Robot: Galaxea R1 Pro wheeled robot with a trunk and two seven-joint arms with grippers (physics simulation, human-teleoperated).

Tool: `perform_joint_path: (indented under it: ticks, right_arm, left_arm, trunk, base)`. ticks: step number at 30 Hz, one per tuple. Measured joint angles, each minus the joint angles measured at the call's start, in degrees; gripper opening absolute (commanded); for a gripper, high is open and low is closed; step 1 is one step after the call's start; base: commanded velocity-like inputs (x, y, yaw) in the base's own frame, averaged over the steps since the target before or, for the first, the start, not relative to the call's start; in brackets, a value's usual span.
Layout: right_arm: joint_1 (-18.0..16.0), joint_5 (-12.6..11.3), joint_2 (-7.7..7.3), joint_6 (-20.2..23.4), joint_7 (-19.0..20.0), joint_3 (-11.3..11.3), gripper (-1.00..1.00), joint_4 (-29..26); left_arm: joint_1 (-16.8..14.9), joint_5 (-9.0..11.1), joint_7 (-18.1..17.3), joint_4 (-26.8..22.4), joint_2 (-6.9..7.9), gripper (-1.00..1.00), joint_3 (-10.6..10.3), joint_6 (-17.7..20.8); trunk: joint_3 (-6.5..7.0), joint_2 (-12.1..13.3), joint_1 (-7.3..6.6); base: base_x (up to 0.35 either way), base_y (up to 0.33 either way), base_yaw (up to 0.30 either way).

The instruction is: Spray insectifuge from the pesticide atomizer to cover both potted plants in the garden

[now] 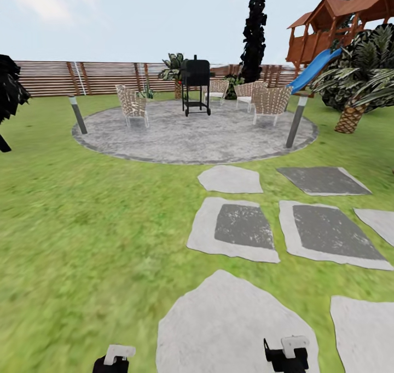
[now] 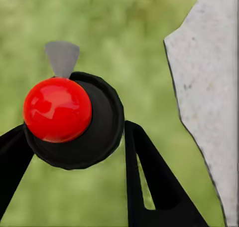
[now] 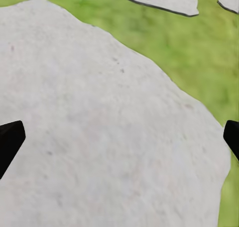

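**Robot on the lawn, facing the patio**

The right gripper has its jaws spread wide, the two black tips at opposite edges of the right wrist view, with nothing between them; a pale stepping stone lies beneath. The left gripper shows black fingers apart, and between them sits a black round part with a glossy red ball and a small grey tab, over blurred grass; I cannot tell what this is or whether the jaws pinch it.

In the head view both grippers sit at the bottom edge, the left over the lawn, the right over the nearest stone. Further stepping stones lead to the round grey patio, which carries wicker chairs and a black grill. The slat fence runs behind. A playhouse with a blue slide stands to the right. The atomizer cannot be made out, but plants can be seen by the fence behind the grill.
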Motion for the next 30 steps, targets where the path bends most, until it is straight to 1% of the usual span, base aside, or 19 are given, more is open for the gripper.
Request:
perform_joint_path:
  ticks: [30]
  right_arm:
    - [0.0, 0.0, 0.00, 0.0, 0.1, 0.1, 1.00, 0.1]
  left_arm:
    - [0.0, 0.0, 0.0, 0.0, 0.01, -1.00, 0.0, 0.0]
  trunk:
    - [0.00, 0.0, 0.00]
  base:
    - [0.323, -0.115, 0.000]
